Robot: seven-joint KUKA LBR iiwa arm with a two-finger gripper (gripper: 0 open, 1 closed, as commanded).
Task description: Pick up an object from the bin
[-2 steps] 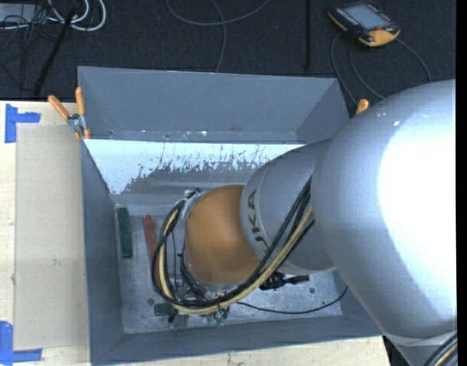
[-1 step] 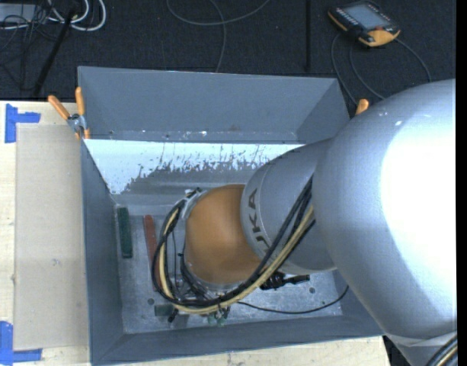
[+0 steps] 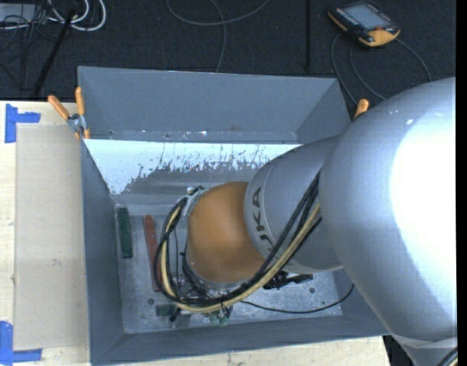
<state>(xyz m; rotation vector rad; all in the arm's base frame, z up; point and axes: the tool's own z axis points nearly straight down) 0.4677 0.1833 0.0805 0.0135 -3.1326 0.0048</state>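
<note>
"Along the left of the bin [image 3: 96, 227], what lies on the floor?"

"Two long thin things, side by side but not touching. A dark green strip [image 3: 124, 232] lies nearest the left wall, and just right of it is a red stick [image 3: 150, 239]. Both lie lengthwise, from back to front."

"And right of those?"

"Looped black and yellow cables [image 3: 166, 258] hang beside the red stick and run round the orange cover [image 3: 218, 231] on the wrist. That cover sits over the middle of the floor, tilted down toward the front wall."

"Where is the gripper?"

"Under the cover's lower edge. The gripper [image 3: 196, 302] is down at the front of the floor, left of centre, mostly hidden by cover and cables. Whether it is apart, together or clamped on anything I cannot tell."

"So which thing is it at?"

"I cannot say. Nearest to it are a small dark scrap [image 3: 167, 311] just to its left on the front floor, and a small green bit [image 3: 219, 319] just below it by the front wall. The red stick's near end is close too — the green strip is farther off."

"And to the right?"

"The silver arm [image 3: 385, 219] — it comes in over the bin's right wall."
</note>
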